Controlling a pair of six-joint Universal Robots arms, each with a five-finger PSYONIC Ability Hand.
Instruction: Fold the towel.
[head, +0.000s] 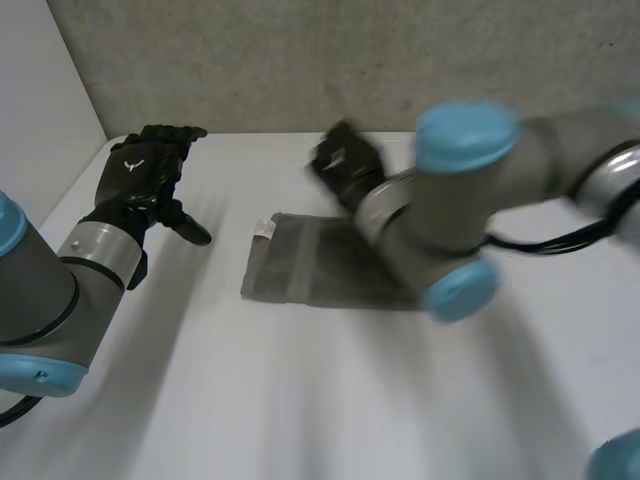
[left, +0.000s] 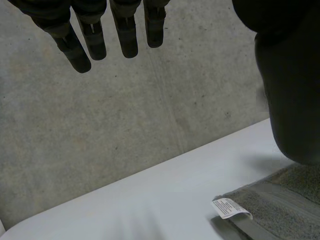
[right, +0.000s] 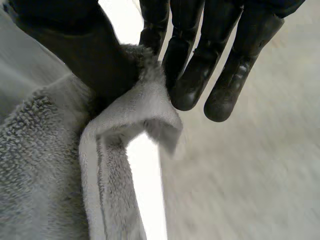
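One towel (head: 300, 265), grey, lies on your white counter (head: 300, 400) near the middle, with a lighter woven band running along it. A small white label (head: 263, 230) sticks out at the towel's far corner on the left-arm side.

Right hand (head: 345, 160): you have it at the towel's far edge, and the right arm (head: 470, 200) crosses above the cloth, hiding the end on that side. In the right wrist view the thumb (right: 95, 55) and the fingers (right: 192, 80) are clamped on a bit of the towel's edge. That bit is raised off the counter and bends over in a soft fold beneath the fingertips. The rest of the towel hangs away below the palm. Whether the pinched part is a corner or a stretch of edge cannot be told.

Left hand (head: 140, 180): you have it above bare counter, well apart from the towel and towards the far left corner, near the concrete wall (head: 300, 60). In the left wrist view its fingers (left: 125, 35) are straight and slightly spread, holding nothing. The label end of the towel lies beyond and beside the thumb, untouched by this hand.
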